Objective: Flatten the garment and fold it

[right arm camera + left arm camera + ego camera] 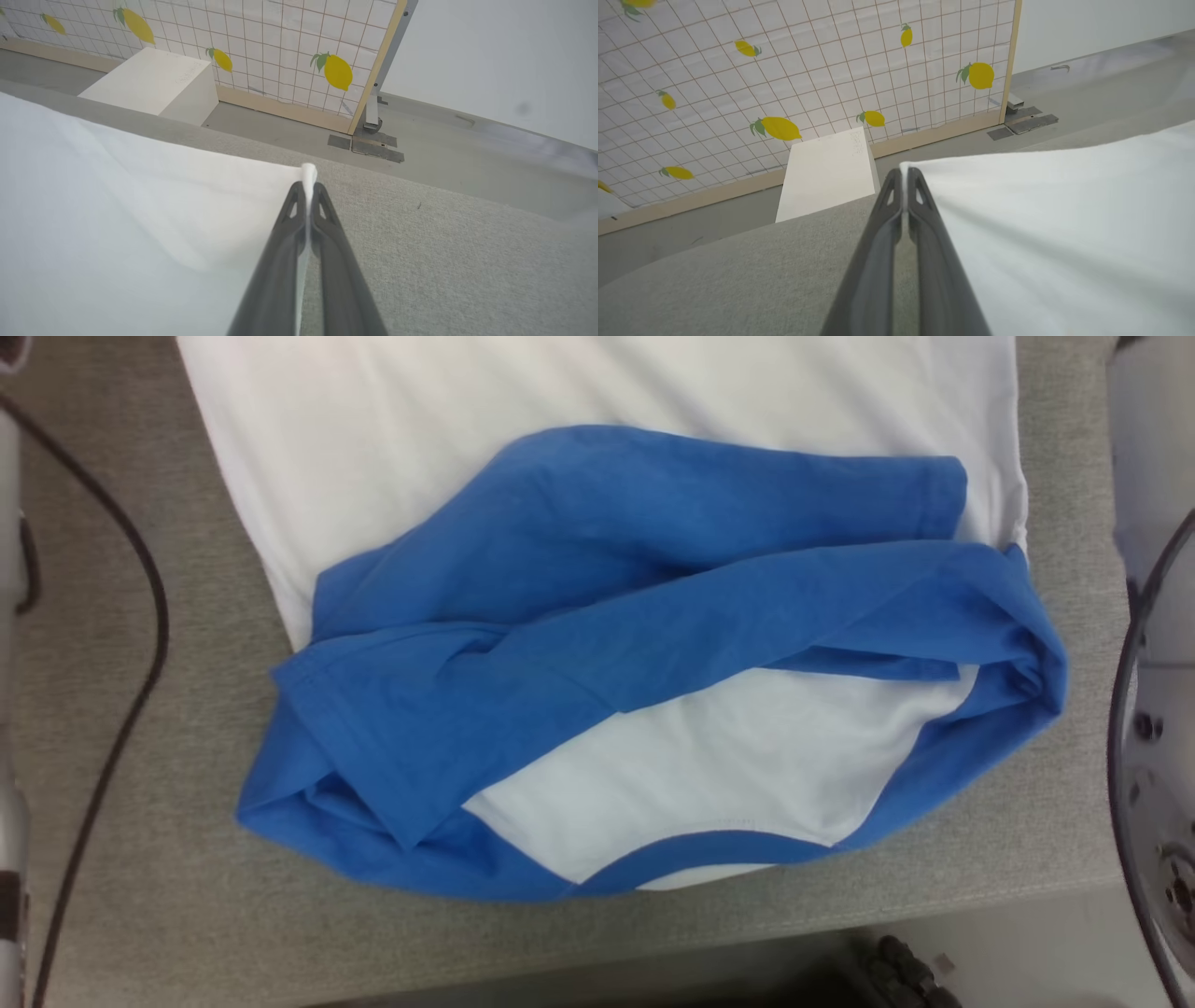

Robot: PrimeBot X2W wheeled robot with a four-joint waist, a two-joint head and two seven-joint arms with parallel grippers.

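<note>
Head view: garment (597, 523) far end cut off at 12 o'clock; L gripper (903, 173) & R gripper (308, 186) each pinch white corner.

- The garment (597, 392) is cut off at the head view's top edge.
- Its blue sleeves (653, 551) hide its middle.
- The writing (857, 141) on the white box (826, 177) is too faint to read.

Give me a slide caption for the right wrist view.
Right arm's dark fingers pinch a white corner of the garment over the grey table, lemon-print screen behind.
</note>
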